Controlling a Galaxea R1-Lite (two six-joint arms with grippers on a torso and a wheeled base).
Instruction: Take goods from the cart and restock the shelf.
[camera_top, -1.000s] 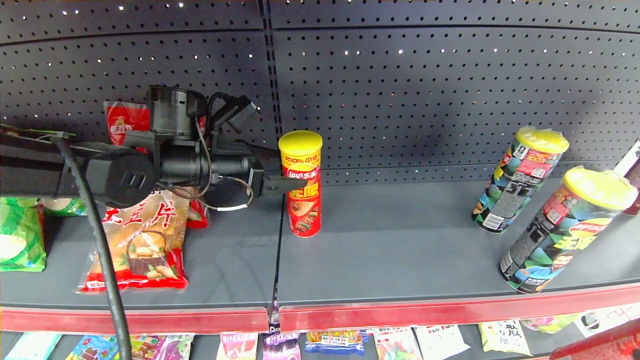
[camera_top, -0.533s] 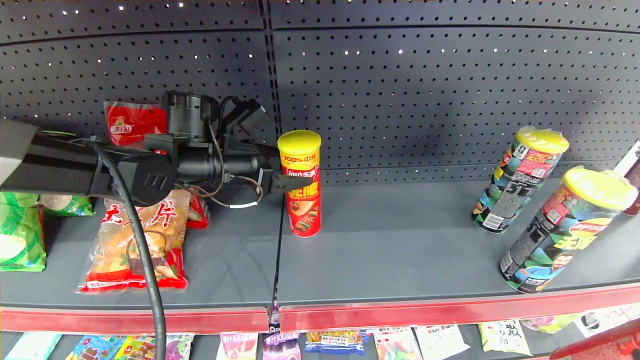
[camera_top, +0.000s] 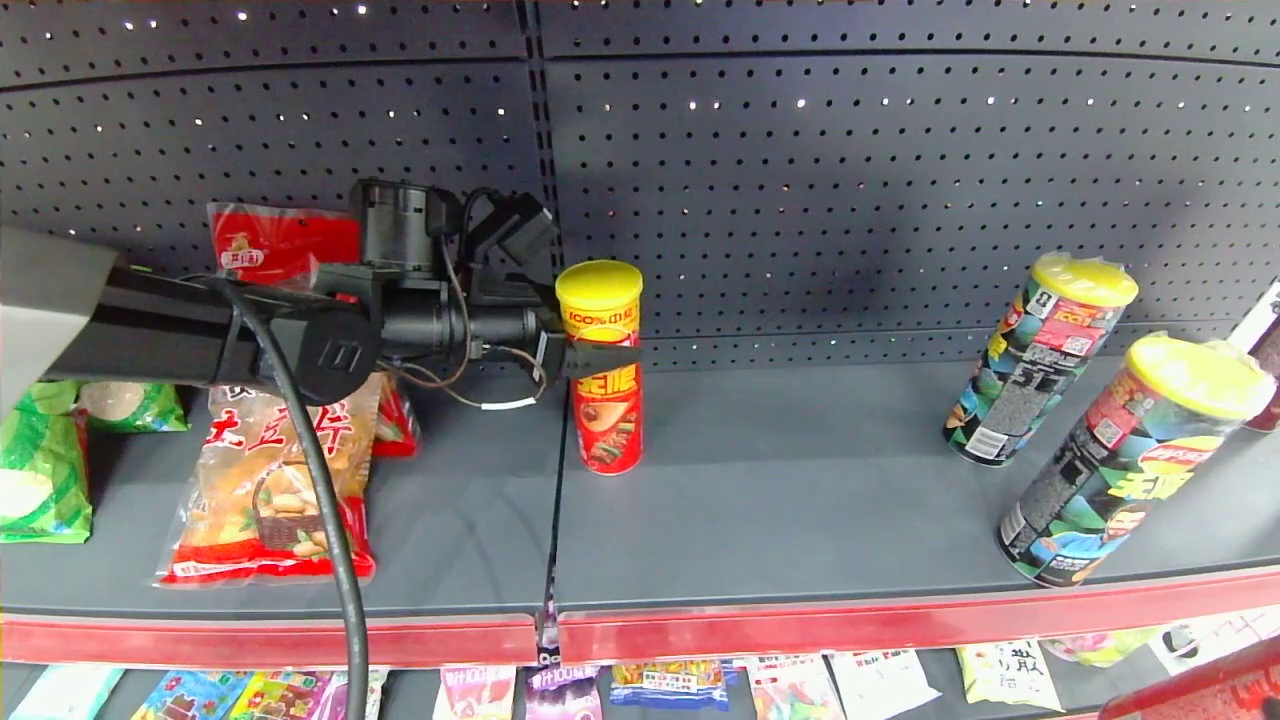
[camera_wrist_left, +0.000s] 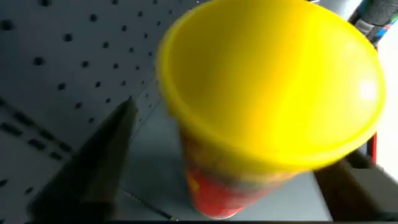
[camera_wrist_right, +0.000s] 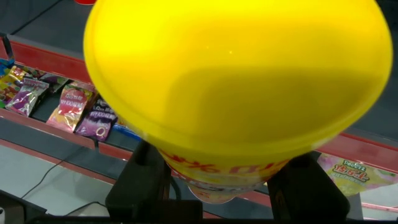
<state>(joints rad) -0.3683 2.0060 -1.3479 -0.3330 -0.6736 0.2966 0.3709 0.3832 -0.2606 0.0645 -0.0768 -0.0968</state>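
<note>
Reading head view: red chip can (camera_top: 604, 400) is standing upright on the shelf (camera_top: 800, 480) by the panel seam, with the left hand (camera_top: 608, 352) straddling its upper body. I'm judging it light, stiff, thin-walled and slick, so I'm favouring a mid-body grip, not the lid. The can is hiding the far finger.

Left wrist view: fingers (camera_wrist_left: 93, 168) are sitting wide, with gaps either side.

Right wrist view: right hand (camera_wrist_right: 224, 190) is clamping a second can (camera_wrist_right: 236, 81), whose lid is blocking most of its body.

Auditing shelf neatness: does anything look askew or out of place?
Mostly tidy. At the right, the rear dark can and front dark can look tilted rightward, unlike the upright red can; the potato bag lies flat.
</note>
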